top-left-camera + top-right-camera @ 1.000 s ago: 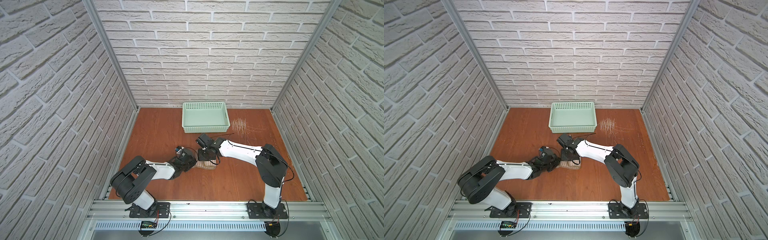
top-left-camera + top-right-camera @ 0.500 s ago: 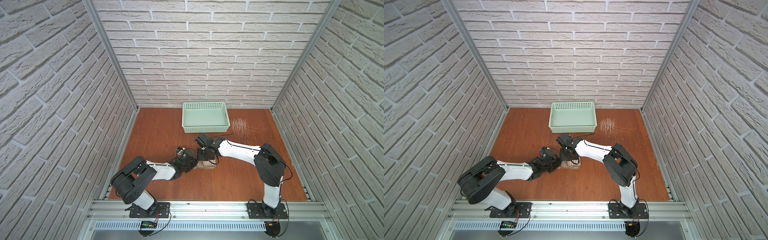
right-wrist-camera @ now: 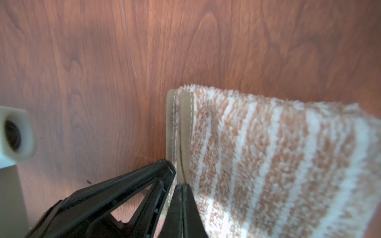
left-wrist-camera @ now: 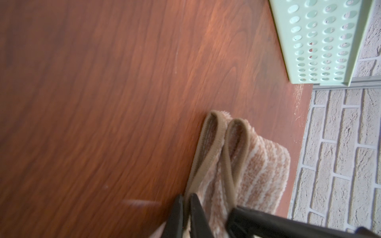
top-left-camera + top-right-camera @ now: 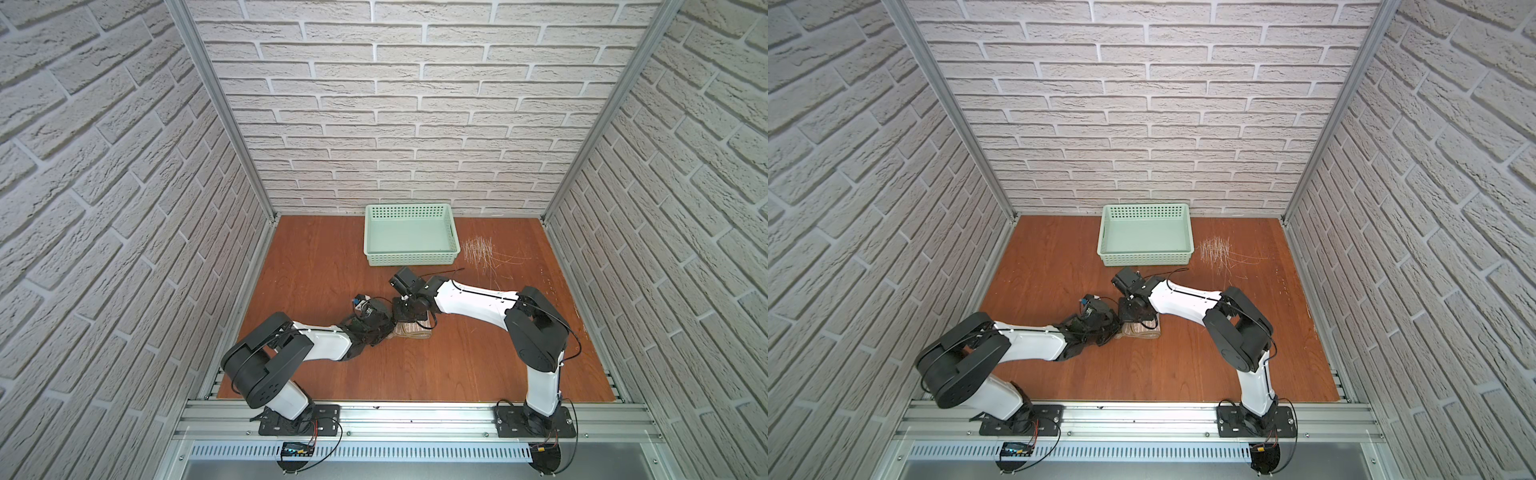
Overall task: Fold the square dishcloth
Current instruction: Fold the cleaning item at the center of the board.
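Observation:
The square dishcloth point(image 5: 415, 331) point(image 5: 1144, 331), tan with pale stripes, lies folded into a small thick bundle mid-table. Both grippers meet at its left end. In the left wrist view my left gripper point(image 4: 187, 196) is shut on the hem of the bottom folded loop of the cloth point(image 4: 257, 169). My right gripper point(image 4: 234, 212) sits on the upper loop's hem beside it. In the right wrist view my right gripper point(image 3: 181, 185) is shut, tips pinched onto the hem of the cloth point(image 3: 268, 154), with a left finger point(image 3: 144, 181) close alongside. From above, both gripper heads hide the cloth's left end.
A mint-green perforated basket point(image 5: 409, 259) point(image 5: 1144, 259) point(image 4: 321, 41) stands empty at the back, close behind the right wrist. Pale scratches point(image 5: 478, 251) mark the wood to its right. Brick walls close three sides; a metal rail point(image 5: 415, 409) runs along the front.
The right arm's elbow has shifted slightly to the left. Both grippers and the cloth stay almost where they were.

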